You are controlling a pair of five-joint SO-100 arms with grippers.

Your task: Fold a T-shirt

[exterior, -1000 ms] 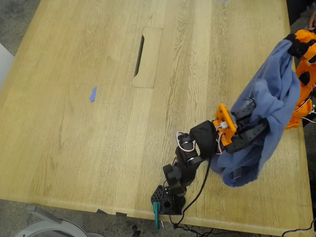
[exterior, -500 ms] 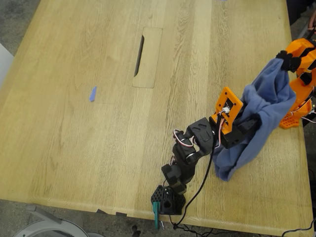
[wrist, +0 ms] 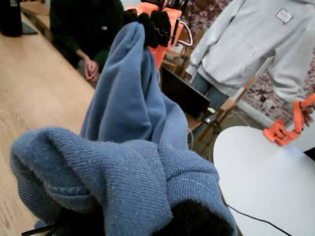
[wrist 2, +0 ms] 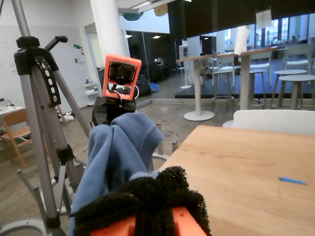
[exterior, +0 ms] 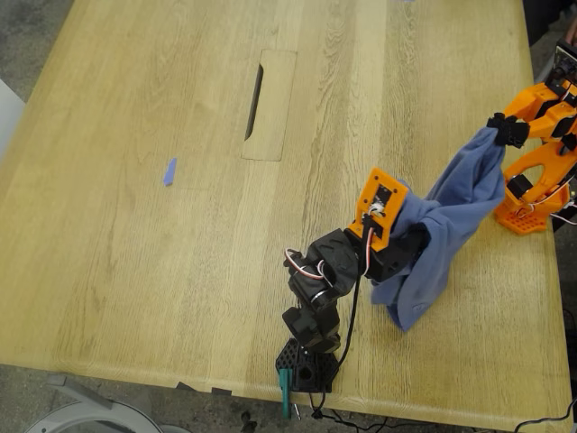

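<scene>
The periwinkle-blue T-shirt (exterior: 455,212) hangs bunched between my two grippers above the table's near edge, toward the exterior view's right. My first gripper (exterior: 410,245), on the black arm with the orange camera mount, is shut on the lower bunch (wrist: 133,162). My second gripper (exterior: 501,133), on the orange arm, is shut on the upper end. It shows far off in the first wrist view (wrist: 152,22). In the second wrist view its black foam pads (wrist 2: 147,196) pinch the T-shirt (wrist 2: 118,147), and my first gripper (wrist 2: 112,112) holds the far end. No print shows.
The wooden table (exterior: 135,253) has a cable slot (exterior: 255,101) and a tiny blue scrap (exterior: 169,171) toward the exterior view's left. A tripod (wrist 2: 39,98) stands off the table. Two people (wrist: 256,44) and a white round table (wrist: 266,182) are beyond the table's edge.
Both grippers have carried the T-shirt toward the exterior view's left. The second gripper has come lower, and the first arm's wrist has swung up and leftward. The shirt hangs more stretched between them.
</scene>
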